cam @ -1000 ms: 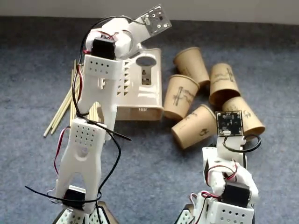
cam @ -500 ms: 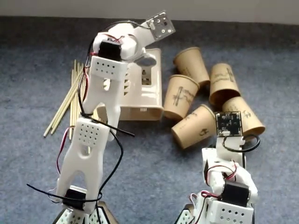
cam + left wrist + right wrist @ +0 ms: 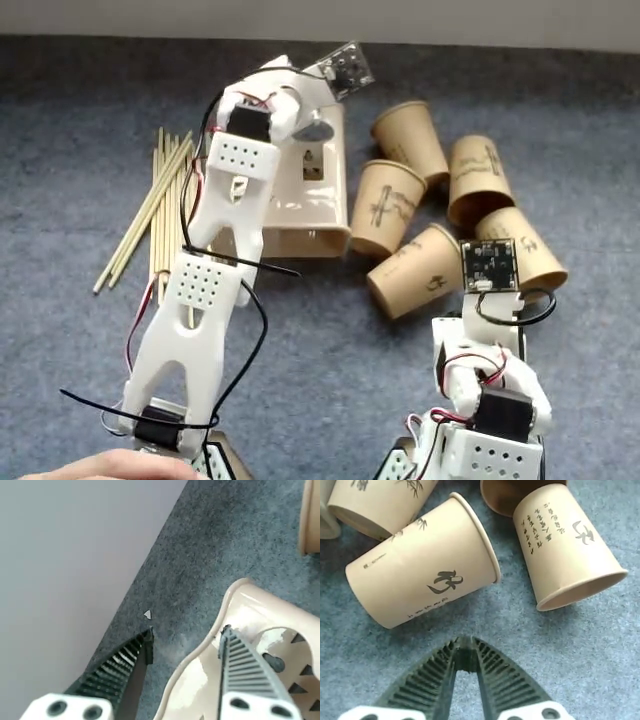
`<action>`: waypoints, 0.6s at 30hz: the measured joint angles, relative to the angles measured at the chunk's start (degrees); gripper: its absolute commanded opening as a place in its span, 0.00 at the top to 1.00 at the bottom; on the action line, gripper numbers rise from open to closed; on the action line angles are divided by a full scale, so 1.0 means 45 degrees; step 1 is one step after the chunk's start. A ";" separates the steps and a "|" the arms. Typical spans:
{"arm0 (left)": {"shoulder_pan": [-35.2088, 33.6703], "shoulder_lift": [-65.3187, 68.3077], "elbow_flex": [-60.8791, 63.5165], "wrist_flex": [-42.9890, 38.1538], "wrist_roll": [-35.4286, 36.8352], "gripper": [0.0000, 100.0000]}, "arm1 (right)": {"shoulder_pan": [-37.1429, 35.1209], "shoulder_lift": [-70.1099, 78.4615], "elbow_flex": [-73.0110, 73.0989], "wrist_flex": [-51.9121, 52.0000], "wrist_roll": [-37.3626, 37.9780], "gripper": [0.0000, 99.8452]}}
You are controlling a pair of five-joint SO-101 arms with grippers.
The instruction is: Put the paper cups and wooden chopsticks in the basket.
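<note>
The left jaws stood wide, astride the rim of the basket [image 3: 300, 238]; the right jaws were closed, tips just short of a toppled paper cup [image 3: 425, 562]; the wooden chopsticks [image 3: 152, 215] lay beside the basket on the carpet [image 3: 60, 130].

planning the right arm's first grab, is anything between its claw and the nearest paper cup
Nothing visible does. In the right wrist view only bare carpet lies between the right claw and the nearest paper cup, which lies on its side just ahead. The claw's jaws are shut, so they would likely need opening first.
</note>
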 measured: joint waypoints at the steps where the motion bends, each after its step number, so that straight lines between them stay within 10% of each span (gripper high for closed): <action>1: 0.0000 0.0176 0.0000 -0.0195 0.0000 0.77 | 0.0000 -0.0020 0.0000 0.0000 0.0000 0.99; 11: -0.0332 0.1211 -0.0137 -0.0742 0.0000 0.78 | 0.0000 -0.0078 0.0000 0.0000 0.0000 0.99; 18: -0.0274 0.0059 -0.0176 0.2501 0.0020 0.77 | -0.0078 -0.0078 0.0000 0.0000 0.0000 0.99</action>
